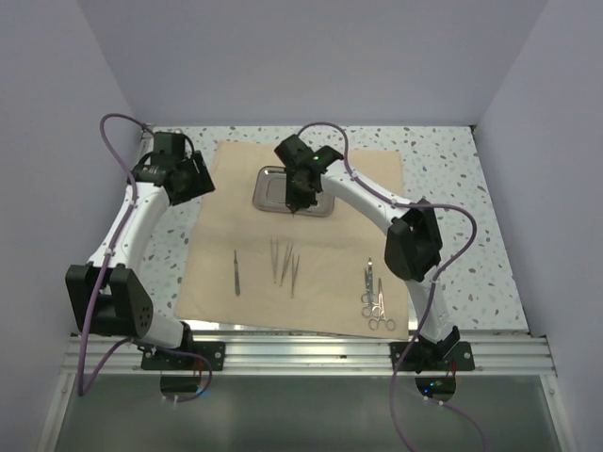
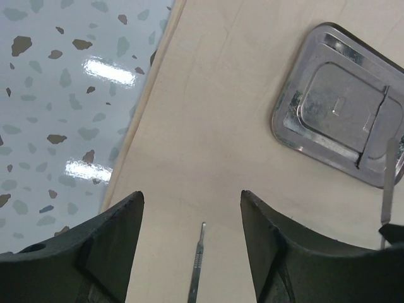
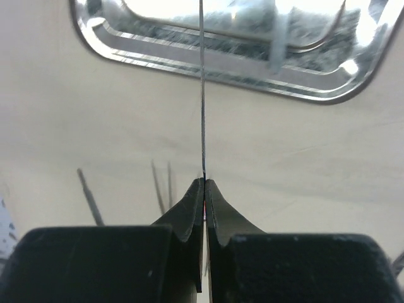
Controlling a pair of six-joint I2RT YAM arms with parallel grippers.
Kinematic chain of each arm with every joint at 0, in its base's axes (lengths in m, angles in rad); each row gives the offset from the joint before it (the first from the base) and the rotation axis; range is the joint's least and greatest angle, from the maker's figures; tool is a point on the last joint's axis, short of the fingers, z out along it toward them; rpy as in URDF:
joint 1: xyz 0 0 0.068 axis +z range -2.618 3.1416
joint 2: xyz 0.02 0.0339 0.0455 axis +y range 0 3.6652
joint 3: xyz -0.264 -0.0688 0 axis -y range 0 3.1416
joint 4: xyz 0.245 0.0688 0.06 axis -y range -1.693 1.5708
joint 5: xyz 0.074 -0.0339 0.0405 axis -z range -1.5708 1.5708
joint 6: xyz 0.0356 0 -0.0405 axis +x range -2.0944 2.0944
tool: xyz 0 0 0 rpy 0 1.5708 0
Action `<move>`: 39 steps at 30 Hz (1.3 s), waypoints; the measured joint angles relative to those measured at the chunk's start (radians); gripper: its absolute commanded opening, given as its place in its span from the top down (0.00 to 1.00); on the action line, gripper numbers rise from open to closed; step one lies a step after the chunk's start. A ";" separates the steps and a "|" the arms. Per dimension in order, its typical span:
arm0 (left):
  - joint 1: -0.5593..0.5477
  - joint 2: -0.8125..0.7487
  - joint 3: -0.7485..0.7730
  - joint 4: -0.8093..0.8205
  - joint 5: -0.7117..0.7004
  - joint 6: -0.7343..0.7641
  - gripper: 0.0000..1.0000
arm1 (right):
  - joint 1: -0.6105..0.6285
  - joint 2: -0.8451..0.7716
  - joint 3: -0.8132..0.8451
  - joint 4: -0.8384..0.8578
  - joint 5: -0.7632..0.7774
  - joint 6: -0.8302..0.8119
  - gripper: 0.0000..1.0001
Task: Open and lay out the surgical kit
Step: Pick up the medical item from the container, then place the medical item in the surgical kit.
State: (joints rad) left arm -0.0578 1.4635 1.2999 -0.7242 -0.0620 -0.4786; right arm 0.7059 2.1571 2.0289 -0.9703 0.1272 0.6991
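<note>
The tan cloth wrap point(image 1: 320, 273) lies spread flat. The steel tray point(image 1: 271, 191) rests on its far part, also seen in the left wrist view point(image 2: 285, 126) and the right wrist view point(image 3: 158, 53). My right gripper point(image 3: 204, 181) hangs just in front of the tray, shut on a thin flat scalpel-like instrument point(image 3: 202, 95) that points toward the tray. On the cloth lie a scalpel point(image 1: 236, 271), tweezers point(image 1: 283, 259) and ring-handled forceps point(image 1: 375, 301). My left gripper point(image 2: 191, 196) is open above the cloth's left part, by its left edge, holding nothing.
Speckled tabletop point(image 2: 57, 95) shows left of the cloth's edge. Lilac walls close the table in at the back and both sides. A metal rail point(image 1: 301, 353) with the arm bases runs along the near edge.
</note>
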 measured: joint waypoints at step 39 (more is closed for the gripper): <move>0.122 0.044 0.153 -0.010 0.024 0.008 0.28 | 0.339 0.163 -0.071 0.208 -0.473 0.155 0.01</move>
State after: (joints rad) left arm 0.0647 1.5078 1.4532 -0.7341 -0.0376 -0.4702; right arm 1.0447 2.3199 1.9583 -0.7624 -0.3462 0.8539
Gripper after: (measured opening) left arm 0.720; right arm 0.976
